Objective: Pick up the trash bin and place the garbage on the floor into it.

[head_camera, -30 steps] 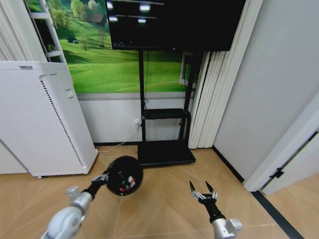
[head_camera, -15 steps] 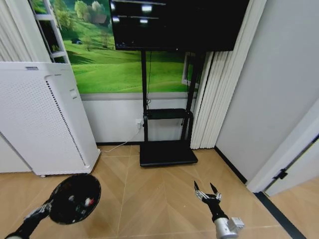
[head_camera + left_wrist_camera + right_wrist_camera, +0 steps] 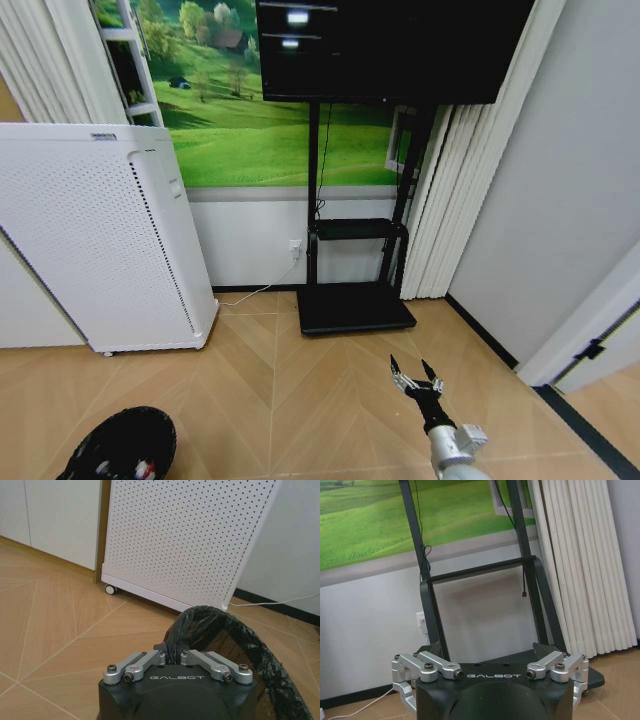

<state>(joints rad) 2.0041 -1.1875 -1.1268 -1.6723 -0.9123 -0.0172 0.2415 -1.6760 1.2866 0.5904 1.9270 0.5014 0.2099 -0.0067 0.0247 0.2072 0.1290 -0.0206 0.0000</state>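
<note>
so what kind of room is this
Probably an office or meeting room: a big dark screen on a floor stand, a white perforated appliance on wood flooring, and a meadow mural beside pale curtains.

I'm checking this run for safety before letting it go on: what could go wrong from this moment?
The left gripper pinches only the rim and black liner of the trash bin; the bin could slip or tilt and spill the litter inside. The bin hangs near the wheeled white perforated appliance and might bump it. The open right gripper points toward the TV stand base and could strike it if the robot drives forward.
</note>
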